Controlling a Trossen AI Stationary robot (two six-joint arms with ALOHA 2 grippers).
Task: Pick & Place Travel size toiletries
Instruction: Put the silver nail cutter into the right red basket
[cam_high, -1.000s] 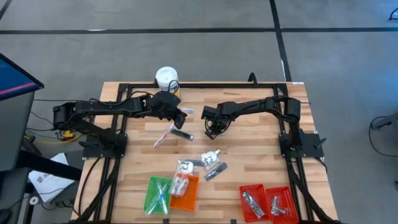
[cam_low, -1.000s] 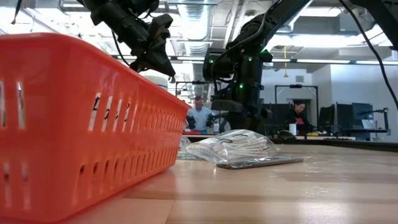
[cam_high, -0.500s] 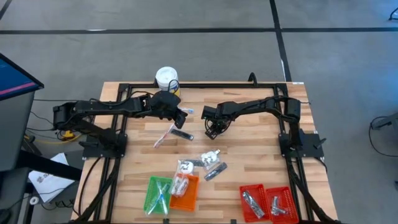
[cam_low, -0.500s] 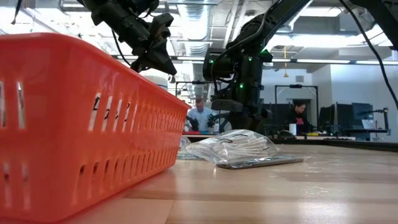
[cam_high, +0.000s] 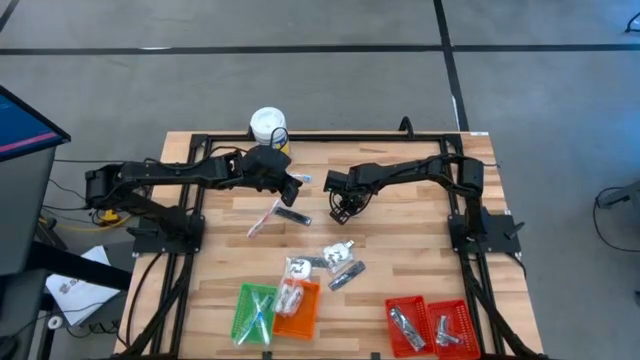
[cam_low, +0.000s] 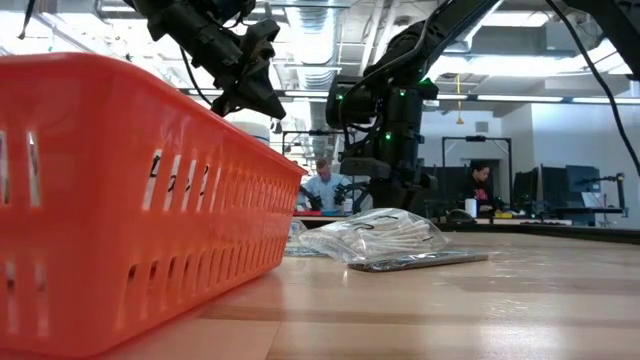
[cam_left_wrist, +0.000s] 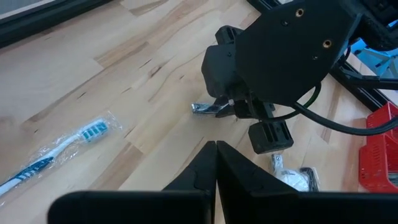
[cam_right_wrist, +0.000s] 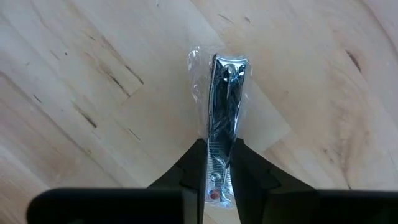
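My right gripper is shut on a silvery nail clipper in clear wrap, near the table's middle. My left gripper hangs shut and empty above the table, just left of the right gripper. A wrapped blue toothbrush lies flat below the left gripper. A pink stick and a dark tube lie beside it. White packets and another dark tube lie nearer the front. More items sit in the trays. My right gripper pinches the nail clipper at its near end between the two fingers, coming from almost straight above. The clipper lies across the way the fingers point. It sticks out about level just over the wood; whether its far end touches the table I cannot tell.
A white-lidded tub stands at the far edge behind the left arm. A green tray and an orange tray sit at the near edge, with two red trays at the near right. People sit in the room beyond the table.
My right gripper has closed on the clipper. The left arm has kept still.
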